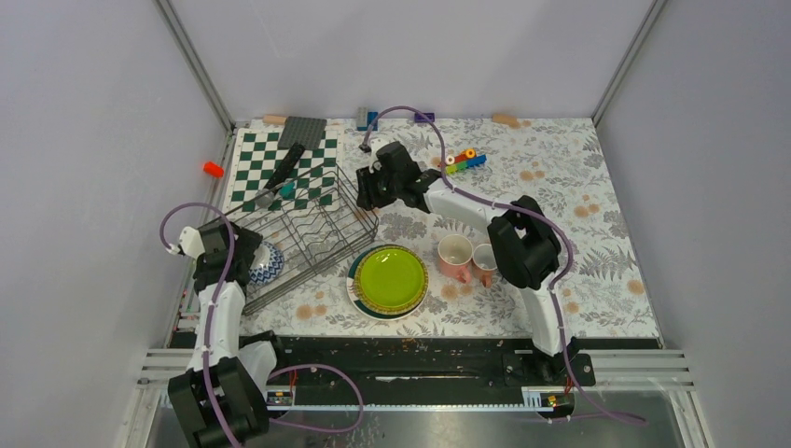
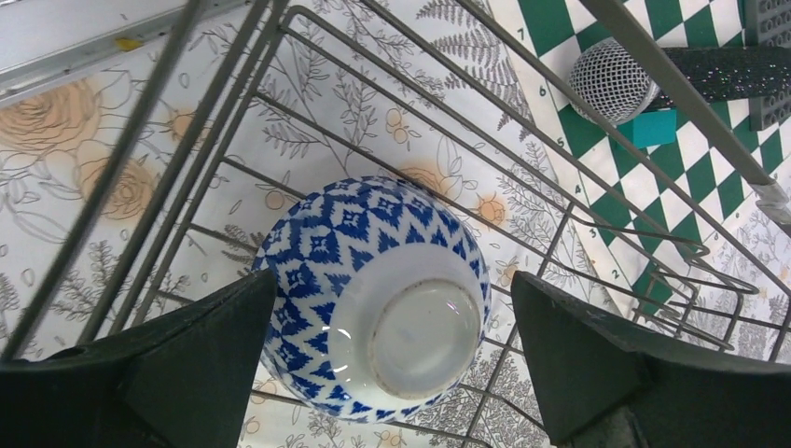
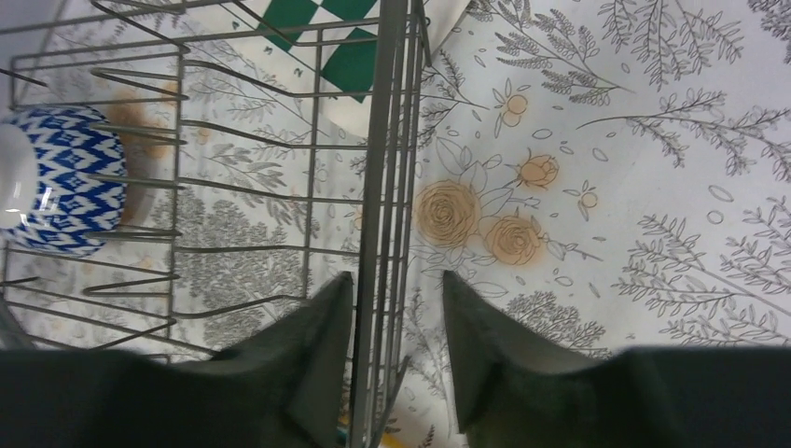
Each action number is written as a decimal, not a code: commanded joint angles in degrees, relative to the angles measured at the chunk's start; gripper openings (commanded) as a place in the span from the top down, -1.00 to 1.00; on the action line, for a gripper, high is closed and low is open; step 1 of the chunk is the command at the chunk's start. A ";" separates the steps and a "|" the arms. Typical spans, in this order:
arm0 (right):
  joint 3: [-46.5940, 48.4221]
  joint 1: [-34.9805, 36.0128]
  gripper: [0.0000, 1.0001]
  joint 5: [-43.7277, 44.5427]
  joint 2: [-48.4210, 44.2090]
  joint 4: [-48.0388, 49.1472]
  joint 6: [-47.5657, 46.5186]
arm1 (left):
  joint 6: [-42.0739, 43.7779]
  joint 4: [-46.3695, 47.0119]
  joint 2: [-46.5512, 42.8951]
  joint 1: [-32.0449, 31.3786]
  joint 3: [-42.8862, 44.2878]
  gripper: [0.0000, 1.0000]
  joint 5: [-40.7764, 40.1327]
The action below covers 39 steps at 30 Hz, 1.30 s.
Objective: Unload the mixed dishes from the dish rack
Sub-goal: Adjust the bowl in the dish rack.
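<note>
From above, the grey thin-wire rectangular dish rack [image 1: 303,229] sits skewed on the floral-patterned desk [image 1: 597,205], its far-left corner over the green-and-white chequered board [image 1: 256,163]. A blue-and-white patterned bowl [image 1: 266,263] shows at the rack's near-left end, with the left gripper [image 1: 241,259] right over it. The right gripper [image 1: 366,198] is at the rack's far-right corner. Just off the rack's near-right side lies a stack with a lime-green plate [image 1: 392,277] on top, a yellow rim and then a dark-rimmed white plate showing beneath it. Two pink cups [image 1: 455,254] stand upright to the right of that stack, farther from the rack. In the left wrist view, the bowl lies inside the rack on its bottom wires, its white base ring turned toward the camera. The left fingers [image 2: 187,364] are spread wide on either side of it, one beside its wall and the other apart from it. In the right wrist view, the right fingers [image 3: 317,355] straddle the rack's rim wires. One is against the wires and a gap shows at the other, so it cannot be told whether they are clamped on the rim.
</note>
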 commanded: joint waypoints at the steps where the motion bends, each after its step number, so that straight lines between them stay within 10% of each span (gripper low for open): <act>1: 3.68 1.05 0.21 2.05 1.60 -0.45 -1.11 | 1.16 6.23 1.40 0.43 -0.86 -0.97 4.96; 6: 0.01 1.00 0.77 8.00 -0.10 1.37 0.15 | 1.41 9.00 1.69 0.36 -1.97 -0.97 9.25; 11: -5.61 0.91 0.92 16.33 -3.41 2.66 0.04 | 2.27 12.65 2.51 0.39 -3.19 -0.97 16.17; 22: -14.51 -3.63 1.00 18.36 -8.40 4.58 4.07 | 3.87 19.75 3.49 0.36 -4.96 -0.97 28.20; 39: -17.29 -4.50 1.00 15.91 -10.28 6.51 4.28 | 3.71 6.71 9.89 0.16 -1.16 -0.98 14.43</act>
